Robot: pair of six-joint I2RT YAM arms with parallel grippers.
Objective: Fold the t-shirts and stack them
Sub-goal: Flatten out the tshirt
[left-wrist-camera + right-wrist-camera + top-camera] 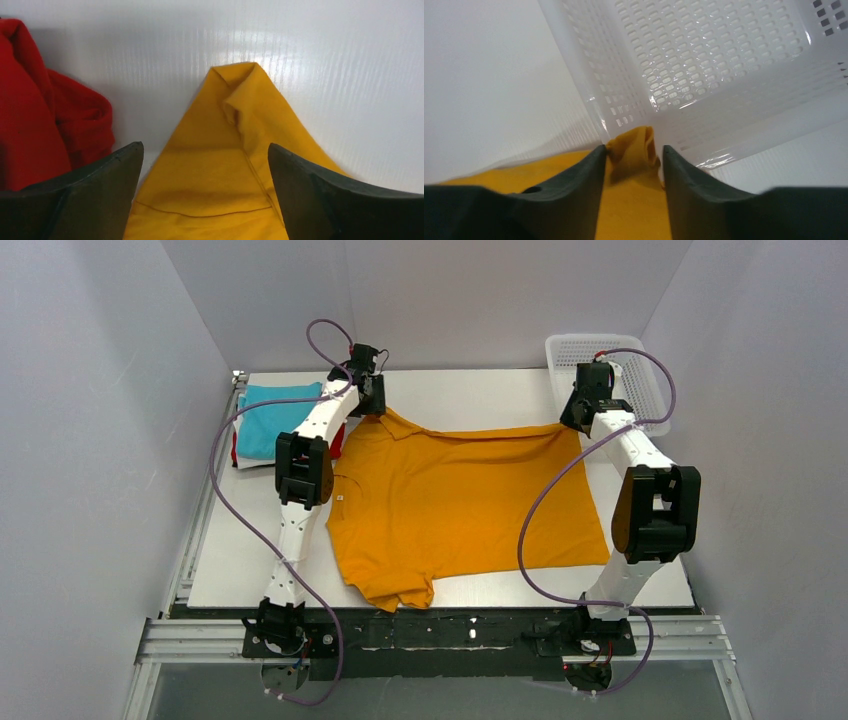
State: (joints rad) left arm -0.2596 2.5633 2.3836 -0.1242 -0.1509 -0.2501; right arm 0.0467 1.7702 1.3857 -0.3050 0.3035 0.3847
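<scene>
My left gripper point(204, 150) gapes, the shirt point(200, 195) corner loose between its jaws, flat for folding. My right gripper point(634, 150) brackets the other, bunched corner; I can't tell if it's pinched.

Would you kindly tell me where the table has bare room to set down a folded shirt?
Bare: the far strip between the left gripper and the basket, beyond the orange shirt; also the near-left patch between the folded stack and the front edge of the table. Crowded: both far corners.
</scene>
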